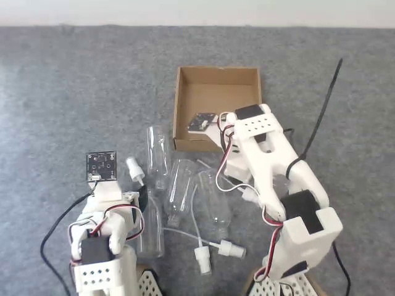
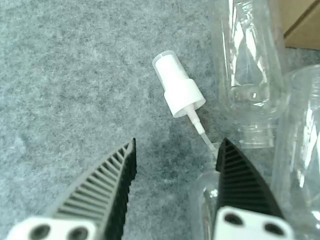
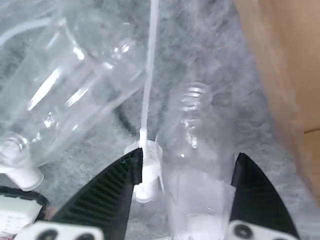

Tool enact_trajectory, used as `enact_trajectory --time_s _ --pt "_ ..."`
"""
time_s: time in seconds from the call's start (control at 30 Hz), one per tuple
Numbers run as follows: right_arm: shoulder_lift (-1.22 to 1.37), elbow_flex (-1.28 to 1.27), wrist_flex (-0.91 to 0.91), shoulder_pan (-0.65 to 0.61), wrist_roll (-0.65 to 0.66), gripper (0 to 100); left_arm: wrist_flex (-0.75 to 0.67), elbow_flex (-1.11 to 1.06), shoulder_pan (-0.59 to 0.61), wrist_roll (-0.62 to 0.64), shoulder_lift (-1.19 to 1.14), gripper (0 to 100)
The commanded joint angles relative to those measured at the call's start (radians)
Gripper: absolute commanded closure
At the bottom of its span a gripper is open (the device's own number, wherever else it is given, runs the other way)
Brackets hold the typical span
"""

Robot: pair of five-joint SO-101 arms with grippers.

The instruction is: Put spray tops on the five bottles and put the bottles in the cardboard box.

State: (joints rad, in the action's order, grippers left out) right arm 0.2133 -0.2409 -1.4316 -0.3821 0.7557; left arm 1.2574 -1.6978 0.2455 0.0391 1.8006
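- Both pincers stand with their jaws apart, and neither is clamped on anything.
- The left gripper (image 2: 178, 147) hangs low over the grey carpet (image 1: 74, 92). A white spray top (image 2: 177, 90) lies on its side just ahead of the fingertips, its thin tube pointing back toward the jaws.
- The tube ends close to one black finger. The open mouth of a near bottle (image 2: 207, 200) lies beside that same finger.
- A side bottle (image 2: 247, 60), clear and with its neck bare, lies just beside the spray top.
- The right gripper (image 3: 185, 160) straddles a capless bottle (image 3: 200, 130) that lies on the carpet with its threaded neck pointing away from the wrist.
- This bottle sits close against one finger and leaves a gap at the other.
- In that gap a second spray top (image 3: 145, 170) sits by the finger, with its long tube (image 3: 150, 60) running away across the carpet.
- A large bottle (image 3: 75, 85) lies slantwise on the far side of that tube.
- The cardboard box (image 1: 216, 98) sits open-topped at the middle of the carpet with its brown floor bare. In the right wrist view one of its walls rises near the capless bottle.
- In the high view a cluster of bottles (image 1: 181, 188) lies on the carpet between the arms, on the near side of the box.
- Two loose spray tops (image 1: 202, 259) lie side by side near the arm bases.
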Motion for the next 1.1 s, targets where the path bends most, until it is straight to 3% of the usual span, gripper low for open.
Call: enact_trajectory --time_s 0.0,0.27,0.93,1.07 --pt "-0.022 -0.031 0.024 0.002 0.009 74.2 0.005 0.013 0.003 0.0 0.023 75" --pt "-0.033 -0.038 0.019 -0.001 0.009 86.5 0.005 0.013 0.005 0.0 0.023 75" --pt "-0.406 -0.037 -0.217 0.008 0.002 87.2 0.005 0.013 0.005 0.0 0.023 75" --pt "-0.466 -0.037 -0.255 0.062 -0.032 87.2 0.005 0.013 0.005 0.0 0.023 75"
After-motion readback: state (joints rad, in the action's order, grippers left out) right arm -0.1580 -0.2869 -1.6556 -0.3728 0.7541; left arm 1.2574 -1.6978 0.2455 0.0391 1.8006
